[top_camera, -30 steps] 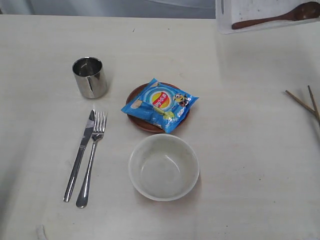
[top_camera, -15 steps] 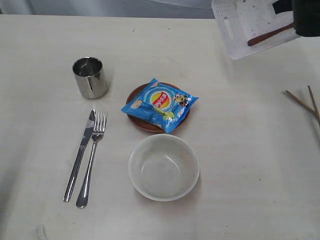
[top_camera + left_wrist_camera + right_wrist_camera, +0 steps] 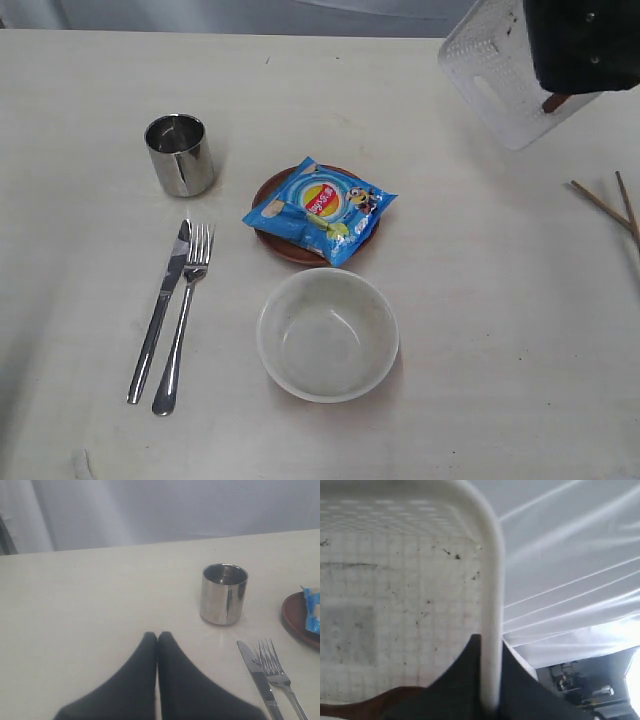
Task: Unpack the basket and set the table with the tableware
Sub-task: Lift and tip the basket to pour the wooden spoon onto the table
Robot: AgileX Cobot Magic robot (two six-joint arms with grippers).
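Okay, exterior view: pale table (image 3: 500, 330) is mostly laid. Steel cup (image 3: 180, 155) stands upright far left. Near it, toward the front, knife (image 3: 160, 315) and fork (image 3: 185, 320) lie side by side, knife on the left, almost touching. Reddish-brown plate (image 3: 268, 238) sits centre with a blue chip bag (image 3: 320, 208) lying on top and covering most of it. White bowl (image 3: 328, 335) sits empty just in front of the plate. Wooden chopsticks (image 3: 605, 205) lie at the right edge, partly cut off. White basket (image 3: 495, 85) is at the far right corner, tipped on a slant with its perforated wall showing; the dark right arm (image 3: 585, 45) covers its right part. Can't tell if it touches the table. A brown stub of the wooden spoon (image 3: 553, 101) pokes out under the arm.

Left wrist view: left gripper (image 3: 157, 637) has its jaws pressed together, nothing between them, well above bare table. Cup, knife, fork and the plate edge lie beyond it, well apart from the tips.

Right wrist view: right gripper (image 3: 490, 642) is clamped on the basket's rolled rim, one finger (image 3: 465, 675) inside and one outside. Basket floor is scuffed; the spoon lies inside, next to the inner finger.
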